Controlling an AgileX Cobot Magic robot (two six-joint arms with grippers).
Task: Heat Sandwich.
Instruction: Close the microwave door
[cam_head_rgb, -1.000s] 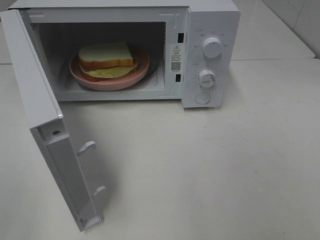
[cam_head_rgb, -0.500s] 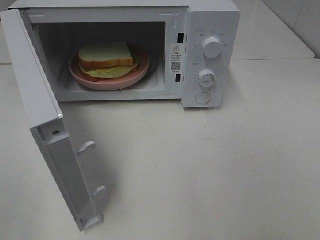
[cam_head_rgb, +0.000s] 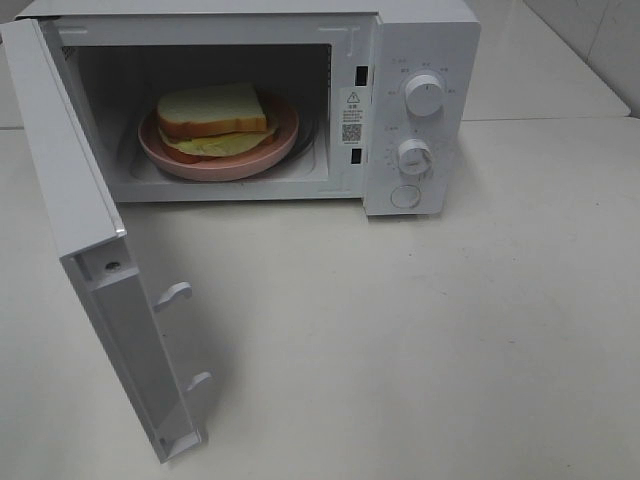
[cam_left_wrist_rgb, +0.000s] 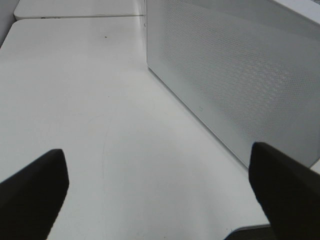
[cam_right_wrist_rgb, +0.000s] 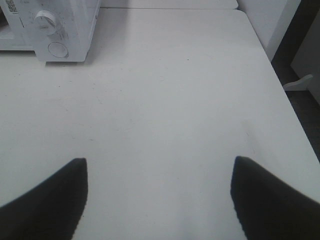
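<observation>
The sandwich (cam_head_rgb: 212, 118), white bread with a tan-orange crust over a pale yellow-green layer, lies on a round pink plate (cam_head_rgb: 280, 142) inside the open white microwave (cam_head_rgb: 420, 60). The microwave door (cam_head_rgb: 95, 260) stands wide open at the left. Neither gripper shows in the exterior high view. My left gripper (cam_left_wrist_rgb: 157, 192) is open and empty above the table, next to the door's perforated outer face (cam_left_wrist_rgb: 240, 75). My right gripper (cam_right_wrist_rgb: 159, 197) is open and empty over the bare table, well away from the microwave's control panel (cam_right_wrist_rgb: 60, 30).
Two knobs (cam_head_rgb: 424, 95) and a round button (cam_head_rgb: 405, 196) sit on the microwave's right panel. The table's right edge (cam_right_wrist_rgb: 295, 115) drops off to the floor. A second table (cam_left_wrist_rgb: 75, 7) stands beyond a seam behind the microwave.
</observation>
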